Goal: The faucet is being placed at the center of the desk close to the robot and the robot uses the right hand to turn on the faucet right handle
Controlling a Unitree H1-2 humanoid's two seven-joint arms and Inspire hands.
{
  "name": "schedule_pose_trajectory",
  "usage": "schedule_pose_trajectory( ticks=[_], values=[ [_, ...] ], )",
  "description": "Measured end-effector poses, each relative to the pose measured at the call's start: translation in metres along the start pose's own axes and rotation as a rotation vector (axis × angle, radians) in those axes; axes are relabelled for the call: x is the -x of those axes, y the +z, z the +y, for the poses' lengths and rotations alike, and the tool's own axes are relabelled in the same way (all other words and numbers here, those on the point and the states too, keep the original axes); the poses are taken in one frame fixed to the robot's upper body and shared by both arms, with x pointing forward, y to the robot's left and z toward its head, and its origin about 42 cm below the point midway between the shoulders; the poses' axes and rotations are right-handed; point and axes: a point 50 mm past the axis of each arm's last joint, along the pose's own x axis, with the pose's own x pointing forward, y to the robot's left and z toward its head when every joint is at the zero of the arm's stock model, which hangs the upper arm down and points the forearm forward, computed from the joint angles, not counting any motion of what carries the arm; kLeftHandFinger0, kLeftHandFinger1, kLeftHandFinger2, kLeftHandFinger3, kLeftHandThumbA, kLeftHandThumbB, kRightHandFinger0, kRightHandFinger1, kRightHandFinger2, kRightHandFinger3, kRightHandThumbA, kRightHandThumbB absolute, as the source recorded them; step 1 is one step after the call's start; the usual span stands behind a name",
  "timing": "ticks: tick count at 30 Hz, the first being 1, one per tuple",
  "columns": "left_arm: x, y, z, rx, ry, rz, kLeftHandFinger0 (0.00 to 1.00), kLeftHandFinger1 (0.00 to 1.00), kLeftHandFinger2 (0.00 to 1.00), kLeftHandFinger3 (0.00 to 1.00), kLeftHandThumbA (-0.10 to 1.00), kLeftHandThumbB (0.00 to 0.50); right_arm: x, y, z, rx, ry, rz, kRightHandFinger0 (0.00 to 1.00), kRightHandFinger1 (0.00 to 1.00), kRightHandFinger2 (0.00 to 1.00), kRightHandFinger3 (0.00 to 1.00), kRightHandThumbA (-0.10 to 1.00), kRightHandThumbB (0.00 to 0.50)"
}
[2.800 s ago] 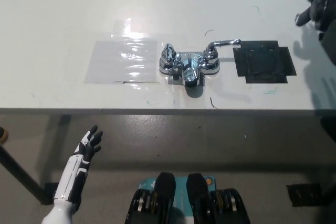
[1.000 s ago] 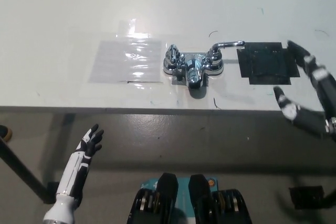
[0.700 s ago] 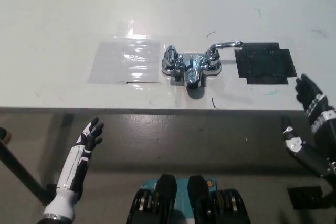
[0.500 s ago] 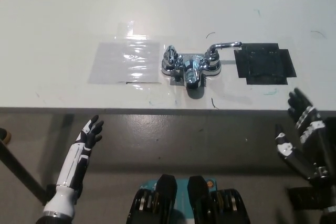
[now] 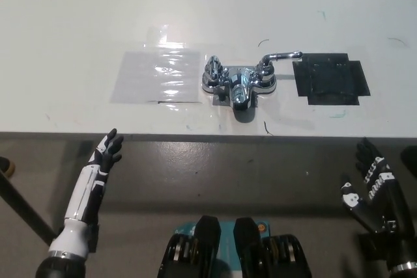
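A chrome faucet (image 5: 238, 81) stands on the white desk (image 5: 208, 11) near its front edge, around the middle. Its right handle (image 5: 279, 57) is a lever pointing to the picture's right; the left handle (image 5: 212, 68) sits upright. My black right hand (image 5: 369, 183) hangs open below the desk's front edge at the lower right, well clear of the faucet. At the lower left my white left hand (image 5: 106, 152) is open with its fingers just under the desk edge.
A clear plastic sheet (image 5: 156, 76) lies taped to the desk left of the faucet. A black taped square (image 5: 331, 82) lies right of the faucet. Grey floor (image 5: 228, 174) shows below the desk edge.
My right hand has come back off the desk and dropped below its front edge at the lower right. My left hand has risen slightly toward the desk edge. The faucet has not moved.
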Motion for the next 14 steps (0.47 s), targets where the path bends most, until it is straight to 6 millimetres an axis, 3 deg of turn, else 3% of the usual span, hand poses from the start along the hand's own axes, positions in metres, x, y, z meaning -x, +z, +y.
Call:
schedule_pose_trajectory(
  ticks=[2, 10, 14],
  values=[
    [0.002, 0.000, 0.000, -0.001, 0.001, 0.002, 1.00, 1.00, 1.00, 1.00, 1.00, 0.086, 0.001, -0.004, 0.002, -0.001, 0.011, 0.013, 1.00, 1.00, 1.00, 1.00, 0.35, 0.146],
    [0.014, -0.006, -0.001, -0.001, -0.003, 0.029, 1.00, 1.00, 1.00, 1.00, 1.00, 0.055, 0.009, -0.015, 0.003, 0.055, 0.061, 0.062, 1.00, 1.00, 1.00, 1.00, 0.36, 0.134],
    [0.028, -0.011, -0.003, 0.001, -0.017, 0.059, 1.00, 1.00, 1.00, 1.00, 1.00, 0.060, 0.025, -0.025, 0.002, 0.087, 0.081, 0.107, 1.00, 1.00, 1.00, 1.00, 0.36, 0.138]
  ],
)
